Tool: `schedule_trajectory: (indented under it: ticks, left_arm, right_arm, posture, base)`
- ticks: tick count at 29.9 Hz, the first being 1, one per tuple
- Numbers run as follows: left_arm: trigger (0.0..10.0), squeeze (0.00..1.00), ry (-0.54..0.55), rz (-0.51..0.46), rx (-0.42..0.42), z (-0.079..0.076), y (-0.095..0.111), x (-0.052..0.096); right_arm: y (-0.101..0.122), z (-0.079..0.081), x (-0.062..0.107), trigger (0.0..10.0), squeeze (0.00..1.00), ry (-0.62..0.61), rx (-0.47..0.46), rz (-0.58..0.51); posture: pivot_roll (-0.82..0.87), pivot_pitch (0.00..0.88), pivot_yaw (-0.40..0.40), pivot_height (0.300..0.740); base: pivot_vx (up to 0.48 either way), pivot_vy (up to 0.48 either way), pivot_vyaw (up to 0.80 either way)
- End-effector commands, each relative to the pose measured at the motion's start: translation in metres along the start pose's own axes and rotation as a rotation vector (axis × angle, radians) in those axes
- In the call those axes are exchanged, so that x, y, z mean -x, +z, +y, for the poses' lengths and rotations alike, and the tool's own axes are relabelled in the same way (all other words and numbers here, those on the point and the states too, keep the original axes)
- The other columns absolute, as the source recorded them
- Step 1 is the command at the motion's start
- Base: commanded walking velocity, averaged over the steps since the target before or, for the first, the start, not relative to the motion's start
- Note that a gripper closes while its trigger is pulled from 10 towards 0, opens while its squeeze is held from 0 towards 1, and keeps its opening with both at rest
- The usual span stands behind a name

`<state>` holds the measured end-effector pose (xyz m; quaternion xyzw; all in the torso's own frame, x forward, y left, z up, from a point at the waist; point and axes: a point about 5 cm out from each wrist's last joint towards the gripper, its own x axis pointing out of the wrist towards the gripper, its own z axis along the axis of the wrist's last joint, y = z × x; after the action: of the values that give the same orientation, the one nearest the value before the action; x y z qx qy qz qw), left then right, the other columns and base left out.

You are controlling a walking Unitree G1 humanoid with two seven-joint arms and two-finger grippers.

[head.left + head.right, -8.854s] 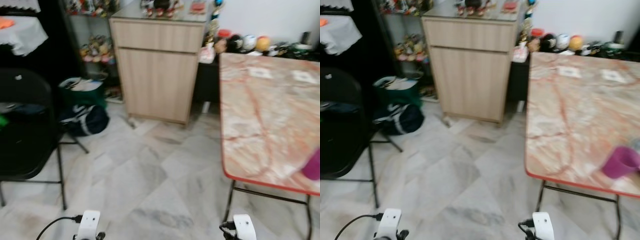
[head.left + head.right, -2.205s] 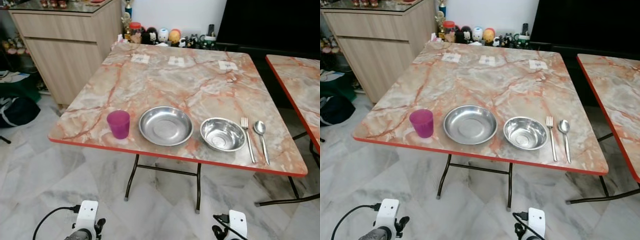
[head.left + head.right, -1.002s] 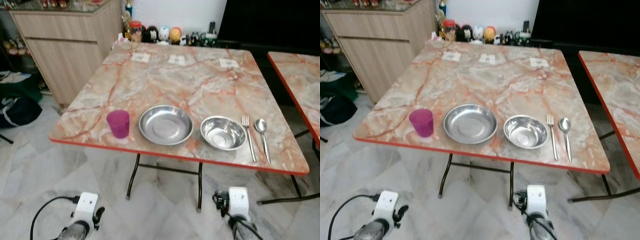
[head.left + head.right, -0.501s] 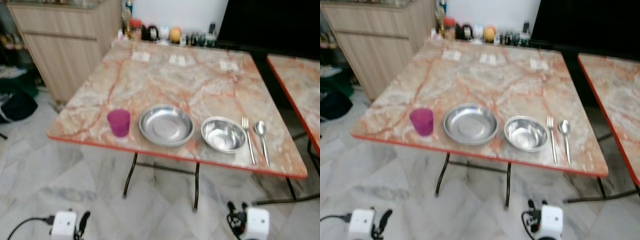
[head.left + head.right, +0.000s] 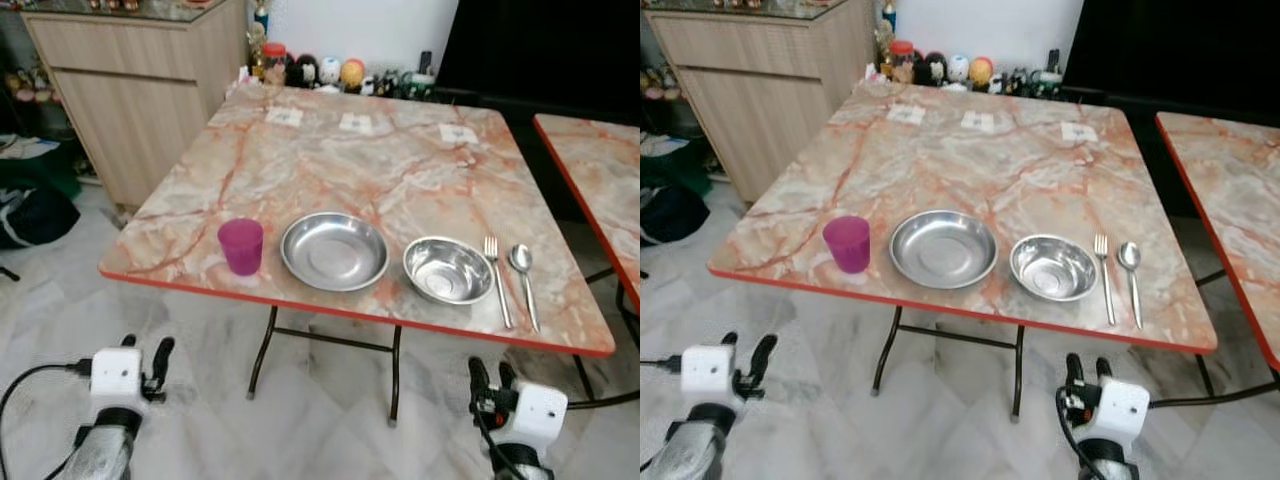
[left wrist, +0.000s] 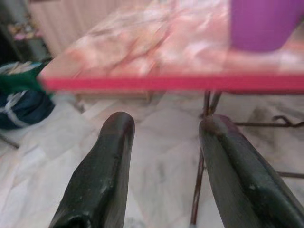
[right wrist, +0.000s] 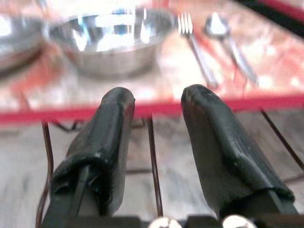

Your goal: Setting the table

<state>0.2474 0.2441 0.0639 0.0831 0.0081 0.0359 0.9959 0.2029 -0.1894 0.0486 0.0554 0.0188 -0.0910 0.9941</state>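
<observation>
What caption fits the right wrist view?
Open right gripper in front of the table edge, facing bowl, fork, spoon.

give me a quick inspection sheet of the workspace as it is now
surface: marble-pattern table, red edge, three paper squares at its far side
job's things: purple cup, steel plate, steel bowl, fork, spoon in a row by the near edge
clutter: figurines behind the table
grippers: left gripper and right gripper open, empty, in front of the table edge
cables: black cable at the left wrist
surroundings: wooden cabinet, second table, dark bag
</observation>
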Motion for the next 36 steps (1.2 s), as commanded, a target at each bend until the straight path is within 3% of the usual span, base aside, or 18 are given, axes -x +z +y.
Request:
schedule_trajectory:
  ticks: [1,8,16,23,28,36]
  left_arm:
    - [10.0,0.00,-0.020,-0.004,0.010,-0.007,0.004,-0.005]
    - [10.0,0.00,-0.058,-0.076,0.007,-0.014,0.025,-0.016]
    - [10.0,0.00,-0.033,-0.141,0.003,-0.012,0.046,-0.022]
    - [10.0,0.00,-0.031,-0.114,-0.006,-0.013,0.040,-0.007]
    - [10.0,0.00,-0.026,-0.068,-0.017,-0.010,0.029,0.009]
    - [10.0,0.00,-0.022,-0.058,-0.020,-0.012,0.030,0.006]
  right_arm:
    - [0.007,-0.004,0.000,10.0,0.00,-0.038,-0.001,-0.022]
    - [0.027,-0.011,-0.006,10.0,0.00,-0.094,0.022,-0.106]
    - [0.034,-0.002,-0.008,10.0,0.00,-0.095,-0.007,-0.113]
    - [0.033,0.009,-0.010,10.0,0.00,-0.028,-0.010,-0.099]
    - [0.033,0.005,-0.005,10.0,0.00,-0.024,0.001,-0.088]
    - [0.033,0.004,-0.004,10.0,0.00,-0.005,0.016,-0.075]
  posture:
    - [0.07,0.000,-0.021,0.740]
    - [0.06,0.000,0.005,0.740]
    - [0.08,0.000,-0.009,0.740]
    - [0.11,0.000,-0.036,0.740]
    - [0.11,0.000,-0.048,0.740]
    - [0.09,0.000,-0.067,0.740]
  base:
    - [0.000,0.000,0.00]
    - [0.000,0.000,0.00]
    - [0.000,0.000,0.00]
    - [0.000,0.000,0.00]
    - [0.000,0.000,0.00]
    - [0.000,0.000,0.00]
